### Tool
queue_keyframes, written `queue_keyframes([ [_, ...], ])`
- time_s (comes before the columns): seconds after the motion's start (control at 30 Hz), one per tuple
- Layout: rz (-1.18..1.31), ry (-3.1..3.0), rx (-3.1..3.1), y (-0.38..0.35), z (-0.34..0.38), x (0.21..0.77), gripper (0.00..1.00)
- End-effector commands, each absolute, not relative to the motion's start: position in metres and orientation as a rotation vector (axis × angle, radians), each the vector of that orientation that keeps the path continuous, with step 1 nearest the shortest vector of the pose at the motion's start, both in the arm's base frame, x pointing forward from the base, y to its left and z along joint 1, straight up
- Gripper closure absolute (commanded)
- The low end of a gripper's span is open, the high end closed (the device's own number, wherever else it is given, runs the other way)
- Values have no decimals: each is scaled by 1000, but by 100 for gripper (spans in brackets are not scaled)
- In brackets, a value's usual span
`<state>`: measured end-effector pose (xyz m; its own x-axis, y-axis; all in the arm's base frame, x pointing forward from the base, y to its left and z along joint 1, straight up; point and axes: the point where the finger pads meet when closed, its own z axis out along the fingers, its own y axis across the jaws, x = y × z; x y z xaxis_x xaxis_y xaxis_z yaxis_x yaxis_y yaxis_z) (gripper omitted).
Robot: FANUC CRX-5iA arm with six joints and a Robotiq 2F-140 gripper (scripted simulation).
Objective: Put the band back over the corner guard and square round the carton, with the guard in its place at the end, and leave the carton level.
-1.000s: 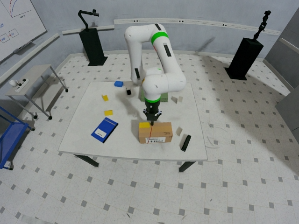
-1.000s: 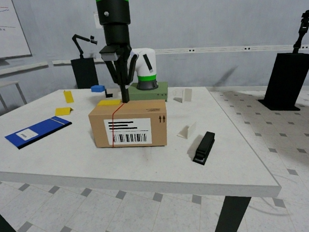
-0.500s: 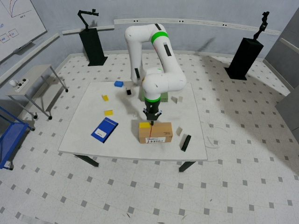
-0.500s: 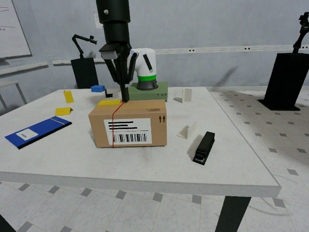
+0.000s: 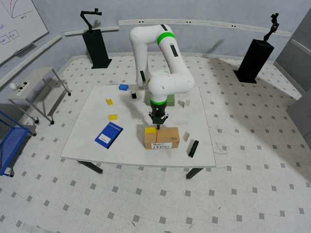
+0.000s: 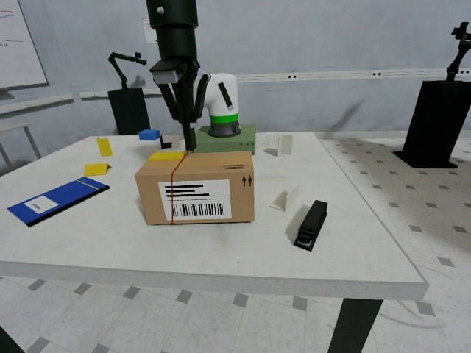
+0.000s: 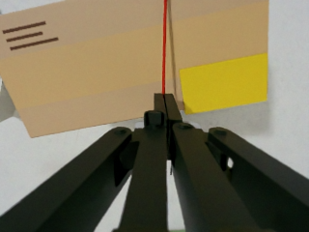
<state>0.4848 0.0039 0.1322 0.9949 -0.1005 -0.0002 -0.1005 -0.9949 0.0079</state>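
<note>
The brown carton (image 5: 162, 138) (image 6: 196, 187) stands level on the white table, label side to the front. A thin red band (image 6: 173, 190) runs up its front face and slants across the top, beside the yellow corner guard (image 6: 165, 155) that sits on the carton's back left top corner. In the wrist view the band (image 7: 164, 48) lies just left of the guard (image 7: 224, 82), not over it. My gripper (image 6: 188, 145) points straight down at the carton's back top edge. Its fingertips (image 7: 165, 101) are pressed together right where the band ends.
A blue book (image 5: 108, 134) lies left of the carton. Two loose yellow guards (image 5: 112, 117) (image 5: 109, 101) and a blue block (image 5: 123, 87) lie further back left. A white guard (image 6: 285, 198) and a black bar (image 6: 311, 223) lie to the right. My green base (image 6: 228, 140) stands behind.
</note>
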Motion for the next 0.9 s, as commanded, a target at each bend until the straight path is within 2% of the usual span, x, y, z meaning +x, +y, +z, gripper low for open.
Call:
queue_keyframes([
  [0.0, 2, -157, 3130, 4, 133, 485, 90],
  [0.87, 2, -157, 3130, 3, 133, 479, 90],
])
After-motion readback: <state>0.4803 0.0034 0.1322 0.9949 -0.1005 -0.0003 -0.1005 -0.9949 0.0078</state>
